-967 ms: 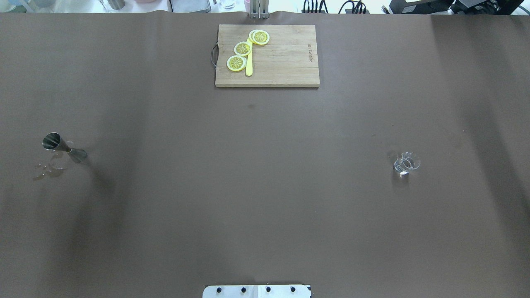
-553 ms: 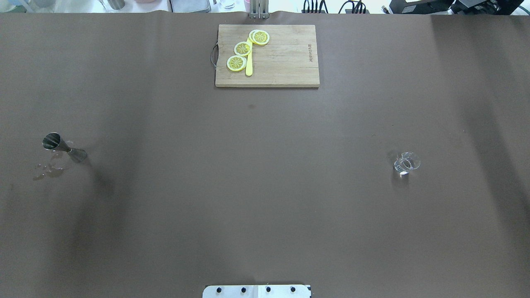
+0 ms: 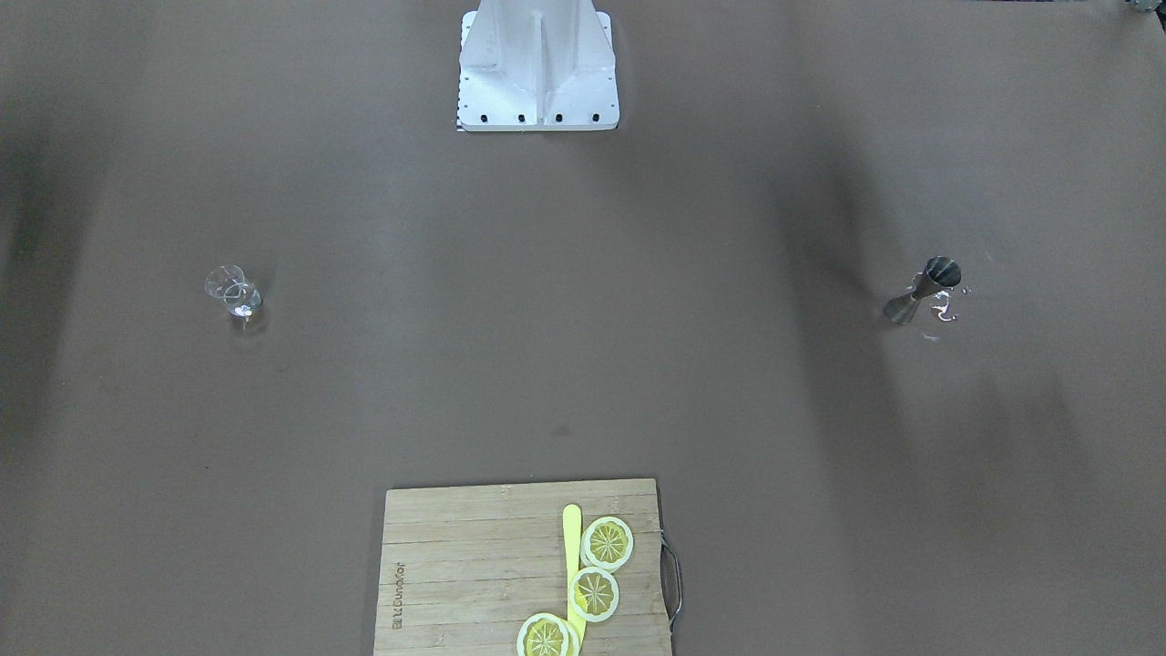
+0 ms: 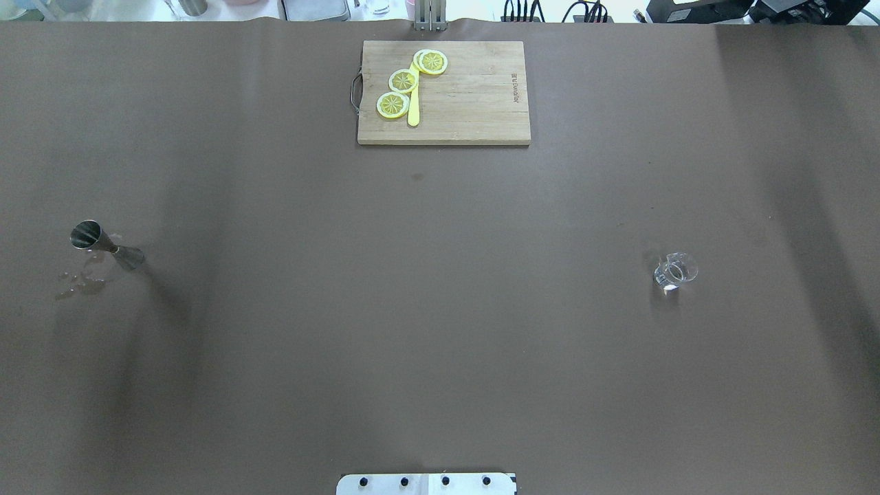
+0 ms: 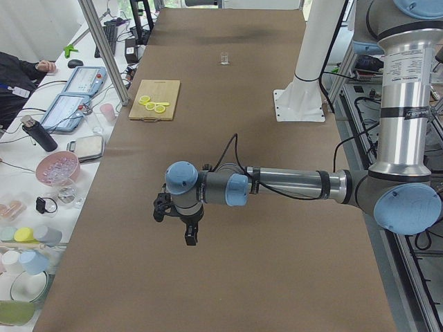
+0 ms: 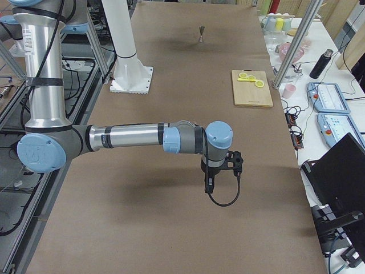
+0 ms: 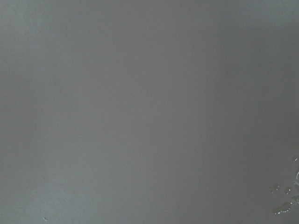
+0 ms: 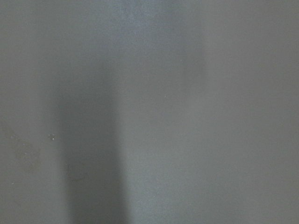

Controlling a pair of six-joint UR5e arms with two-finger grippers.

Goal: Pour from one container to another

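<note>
A steel jigger point(image 4: 103, 245) stands on the brown table at the robot's far left, also visible in the front-facing view point(image 3: 920, 292). A small clear glass point(image 4: 675, 270) stands at the far right, seen too in the front-facing view point(image 3: 233, 292). Neither arm appears in the overhead or front-facing views. In the exterior left view my left gripper point(image 5: 190, 236) points down above bare table, far from both containers. In the exterior right view my right gripper point(image 6: 209, 185) also hangs over bare table. I cannot tell whether either is open or shut.
Spilled drops point(image 4: 79, 282) lie beside the jigger. A wooden cutting board point(image 4: 474, 96) with lemon slices point(image 4: 403, 81) and a yellow knife sits at the far middle edge. The robot's white base point(image 3: 537, 64) stands at the near middle. Benches with equipment flank the table.
Only the soft shadows on the brown cloth have shifted a little. The jigger, glass and board stay where they were.
</note>
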